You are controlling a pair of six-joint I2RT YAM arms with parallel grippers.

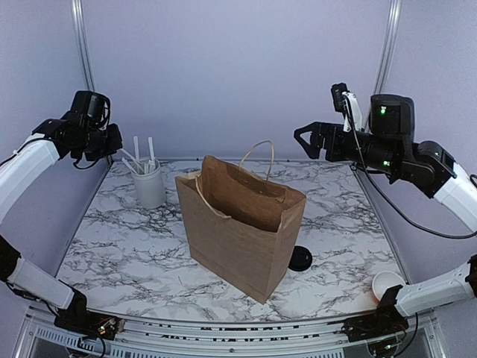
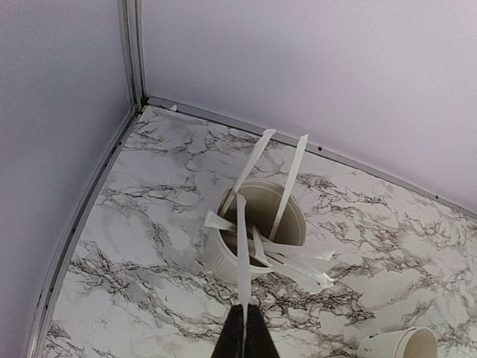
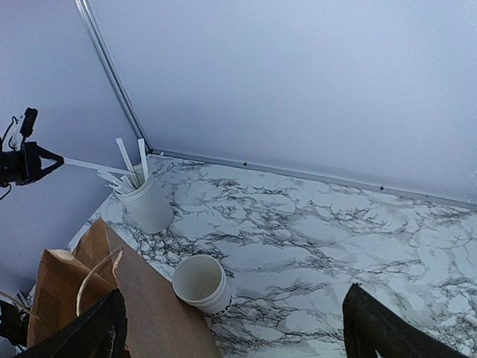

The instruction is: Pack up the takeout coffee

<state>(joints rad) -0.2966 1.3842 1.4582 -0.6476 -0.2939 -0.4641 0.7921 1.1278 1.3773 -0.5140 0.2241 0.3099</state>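
**takeout coffee: could not tell where it was in any view**

left gripper (image 2: 244, 333) was clamped shut on a white stir stick (image 2: 242, 253), whose other end reached the white stick cup (image 1: 149, 190) at back left. right gripper (image 1: 304, 142) hung in the air at back right, jaws wide apart and holding nothing. Brown paper bag (image 1: 238, 239) stood open mid-table, but its inside wasn't visible. Loose black lid (image 1: 301, 259) lay just beside its right side.

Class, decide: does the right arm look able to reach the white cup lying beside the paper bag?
Probably yes: the right gripper is open and empty, and its wrist view shows nothing between it and the white cup.
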